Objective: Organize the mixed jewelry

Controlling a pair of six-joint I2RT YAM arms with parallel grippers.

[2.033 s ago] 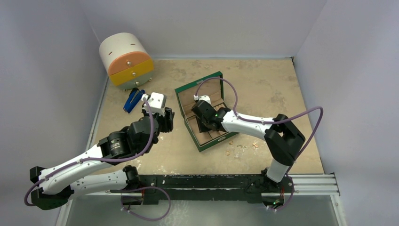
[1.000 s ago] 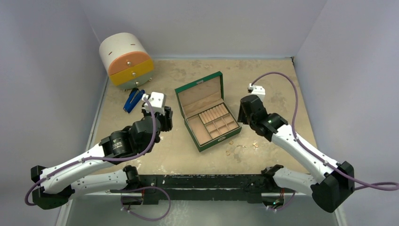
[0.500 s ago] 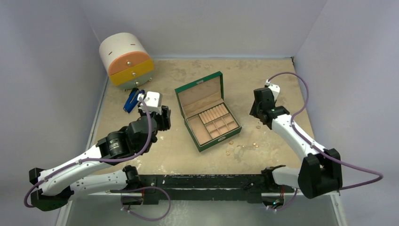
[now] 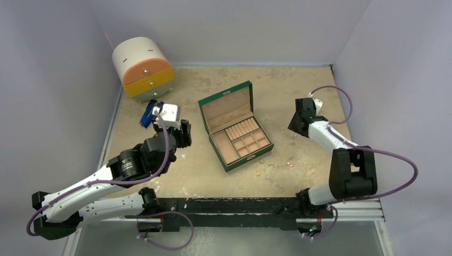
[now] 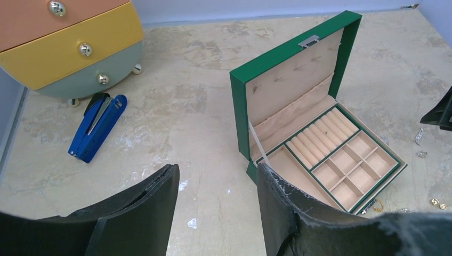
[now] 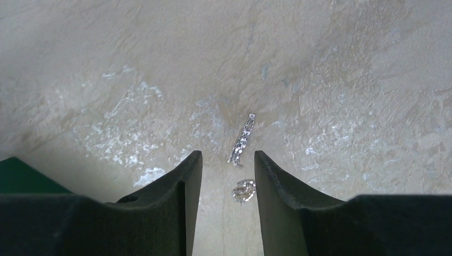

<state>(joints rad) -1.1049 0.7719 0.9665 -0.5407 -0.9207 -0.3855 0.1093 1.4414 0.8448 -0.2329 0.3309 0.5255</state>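
The mixed jewelry lies loose on the table to the right of the open green box (image 4: 228,108) (image 5: 293,90). Small gold pieces (image 4: 258,172) sit near the box's front corner, and more pieces (image 5: 422,154) are further right. In the right wrist view a thin silver bar-shaped piece (image 6: 241,138) and a small silver ring-like piece (image 6: 243,190) rest on the table. My right gripper (image 6: 227,156) (image 4: 297,125) is open, low over them, with the ring-like piece between its fingers. My left gripper (image 5: 218,169) (image 4: 182,133) hangs open and empty left of the box.
A round drawer unit (image 4: 143,69) with orange, yellow and green drawers stands at the back left. A blue-handled tool (image 4: 149,113) (image 5: 98,125) lies in front of it. Walls close the table on the left, back and right.
My right arm has swung from the box out to the right side of the table and is now low over the silver pieces. My left gripper drifted slightly back-left and opened wider.
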